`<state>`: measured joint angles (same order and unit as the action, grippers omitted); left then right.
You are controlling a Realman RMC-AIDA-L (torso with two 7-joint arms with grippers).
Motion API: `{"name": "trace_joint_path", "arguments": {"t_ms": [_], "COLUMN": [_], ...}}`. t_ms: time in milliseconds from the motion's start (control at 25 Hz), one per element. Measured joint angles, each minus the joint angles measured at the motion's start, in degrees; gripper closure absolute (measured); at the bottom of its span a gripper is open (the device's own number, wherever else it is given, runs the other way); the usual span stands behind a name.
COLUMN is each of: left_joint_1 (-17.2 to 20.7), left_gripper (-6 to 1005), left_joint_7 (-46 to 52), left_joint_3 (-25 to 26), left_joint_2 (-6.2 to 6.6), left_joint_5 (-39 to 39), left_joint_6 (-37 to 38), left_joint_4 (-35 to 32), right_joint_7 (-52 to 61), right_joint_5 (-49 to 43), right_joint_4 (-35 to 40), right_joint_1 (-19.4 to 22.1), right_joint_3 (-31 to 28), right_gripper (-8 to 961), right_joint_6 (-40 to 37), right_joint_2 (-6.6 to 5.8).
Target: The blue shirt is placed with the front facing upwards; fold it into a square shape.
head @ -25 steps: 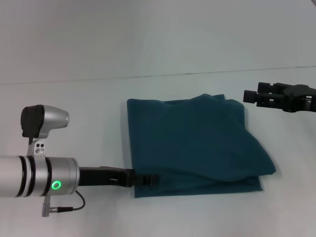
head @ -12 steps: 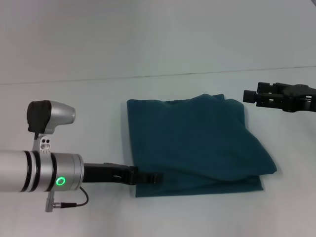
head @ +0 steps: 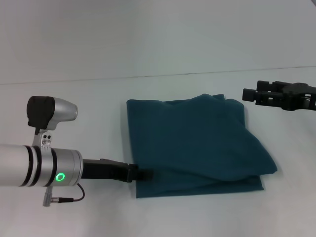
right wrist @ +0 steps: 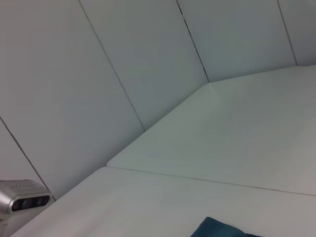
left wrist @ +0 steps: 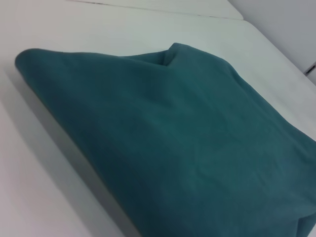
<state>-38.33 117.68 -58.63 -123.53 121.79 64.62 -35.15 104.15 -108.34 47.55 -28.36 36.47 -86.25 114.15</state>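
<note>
The blue shirt lies folded into a rough square on the white table, plain side up with no print showing. Its near right part bulges past the lower layers. My left gripper lies low at the shirt's near left corner, its tip just over the cloth edge. In the left wrist view the shirt fills most of the picture, close by. My right gripper hangs above the table, to the right of the shirt's far right corner and apart from it. A tip of the shirt shows in the right wrist view.
A seam runs across the table behind the shirt. Grey wall panels stand beyond the table's far side. The left arm's silver camera housing rises near the left edge.
My left arm has barely moved, but its gripper has started to close at the shirt's corner. The shirt and the right gripper have stayed still.
</note>
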Motion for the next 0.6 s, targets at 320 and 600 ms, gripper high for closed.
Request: {"name": "trace_joint_path", "arguments": {"t_ms": [320, 600], "left_joint_1": [-0.4, -0.5], "left_gripper": [636, 858], "left_joint_7": [0.1, 0.2], "left_joint_3": [-0.1, -0.1], "left_joint_2": [0.02, 0.12], "left_joint_5": [0.0, 0.0], "left_joint_6": [0.0, 0.0], "left_joint_4": [0.0, 0.0], "right_joint_7": [-0.1, -0.4], "right_joint_5": [0.2, 0.1], "right_joint_4": [0.0, 0.0], "right_joint_1": [-0.2, -0.3], "right_joint_3": [0.0, 0.0], "right_gripper": [33, 34], "right_joint_6": [0.3, 0.6], "right_joint_2": [0.0, 0.04]}}
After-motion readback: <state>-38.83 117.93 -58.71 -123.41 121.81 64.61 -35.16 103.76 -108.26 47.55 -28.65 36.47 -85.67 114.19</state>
